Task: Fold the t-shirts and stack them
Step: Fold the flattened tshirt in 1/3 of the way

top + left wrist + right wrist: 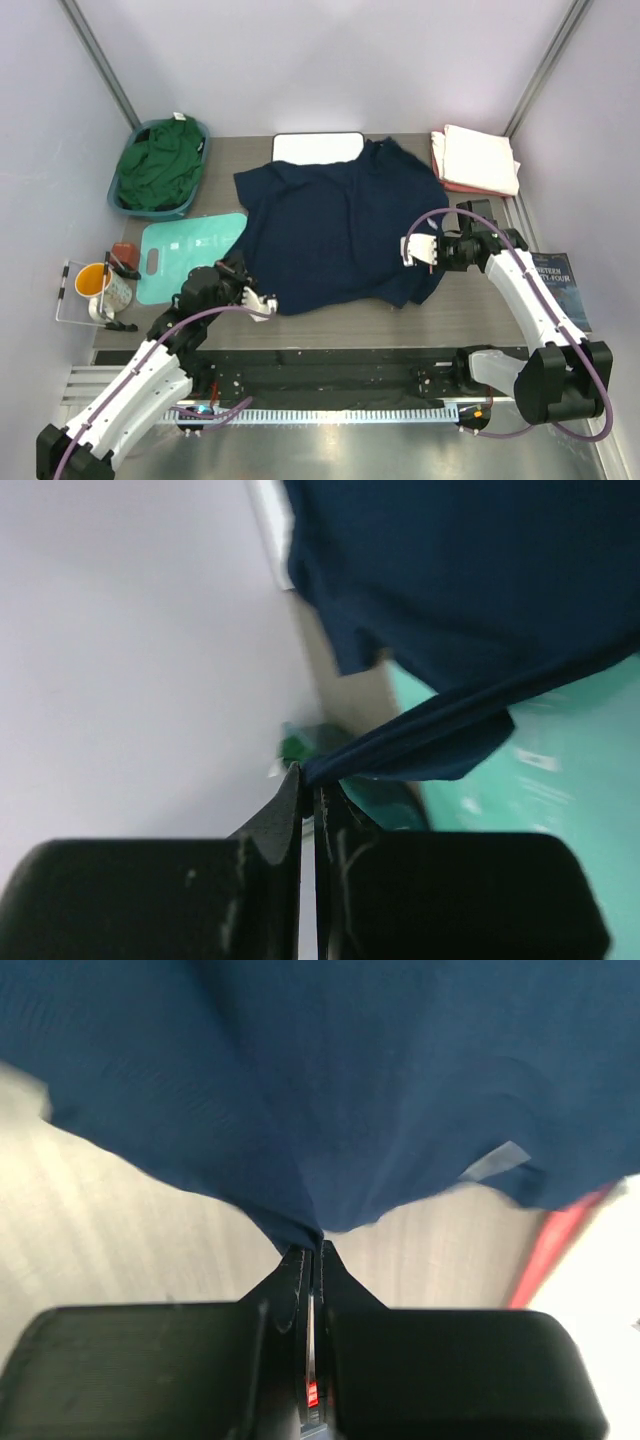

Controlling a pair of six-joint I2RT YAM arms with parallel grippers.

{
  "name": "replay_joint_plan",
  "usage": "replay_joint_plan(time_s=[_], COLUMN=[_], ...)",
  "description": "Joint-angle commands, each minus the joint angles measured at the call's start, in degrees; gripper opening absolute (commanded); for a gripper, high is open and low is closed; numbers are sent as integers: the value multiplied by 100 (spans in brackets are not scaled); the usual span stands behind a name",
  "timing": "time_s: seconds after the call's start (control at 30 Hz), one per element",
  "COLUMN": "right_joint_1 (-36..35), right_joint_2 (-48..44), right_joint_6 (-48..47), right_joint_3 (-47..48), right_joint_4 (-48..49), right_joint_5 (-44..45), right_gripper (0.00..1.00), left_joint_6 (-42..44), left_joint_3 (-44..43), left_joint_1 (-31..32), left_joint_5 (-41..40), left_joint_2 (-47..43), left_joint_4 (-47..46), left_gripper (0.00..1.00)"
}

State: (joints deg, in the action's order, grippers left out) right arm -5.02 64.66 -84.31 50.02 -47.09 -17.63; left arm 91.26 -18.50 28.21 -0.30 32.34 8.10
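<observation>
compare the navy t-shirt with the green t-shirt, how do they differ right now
The navy t-shirt lies spread wide on the table; the green t-shirt is bunched in the blue basket at far left. The left gripper and right gripper each pinch the navy t-shirt's edge; nothing touches the green t-shirt. The navy t-shirt shows far more area than the green t-shirt. Both are dark and unfolded.

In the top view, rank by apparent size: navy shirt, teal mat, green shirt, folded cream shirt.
1. navy shirt, spread out, clearly largest.
2. teal mat and green shirt, bunched up, look alike; not ranked.
3. cream shirt, folded, smallest.
</observation>
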Motion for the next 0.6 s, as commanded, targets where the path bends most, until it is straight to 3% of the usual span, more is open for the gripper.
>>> replay_joint_plan(time_s=[0.0, 0.23, 0.47, 0.57], right_joint_1=[18, 27, 18, 10], right_joint_2=[143, 99, 160, 169], right_joint_6=[-436, -753, -1306, -1527], right_joint_3=[526, 728, 992, 992], right_joint_4=[-1354, -1970, -2917, -3227], right_joint_5=[-180, -74, 110, 268], right_gripper=[1, 1, 1, 1], left_joint_6=[-266, -320, -4, 6], left_joint_3=[-320, -1048, -2051, -2421], left_joint_1=[-35, -35, -35, -35], left_joint_5=[276, 161, 592, 715], left_joint_2=[202, 765, 1029, 1169], left_joint_4=[1949, 2853, 5320, 5930], left_gripper=[0, 0, 0, 0])
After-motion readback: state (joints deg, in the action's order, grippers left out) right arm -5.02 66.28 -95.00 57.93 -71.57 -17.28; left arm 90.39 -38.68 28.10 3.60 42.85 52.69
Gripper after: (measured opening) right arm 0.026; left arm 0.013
